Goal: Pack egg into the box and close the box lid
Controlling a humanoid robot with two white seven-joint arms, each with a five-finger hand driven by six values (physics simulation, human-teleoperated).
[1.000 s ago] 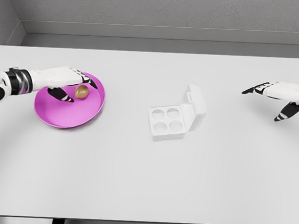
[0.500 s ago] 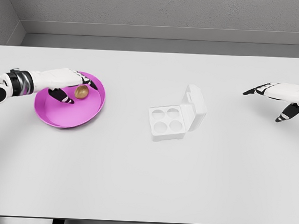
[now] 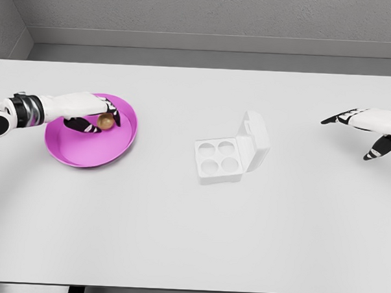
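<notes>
The left hand [image 3: 87, 110] is curling its fingers around the brown egg [image 3: 106, 120] in the pink plate [image 3: 85, 153] — the open white box [image 3: 231, 153] sitting well to its right — while the right hand [image 3: 368, 125] is hovering, fingers spread.

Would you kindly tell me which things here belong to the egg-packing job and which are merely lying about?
Belongs to the job:
- egg, in the left hand
- egg box, lid open, four cups empty

Not part of it:
- pink plate under the egg
- right hand, idle and open
- table
</notes>
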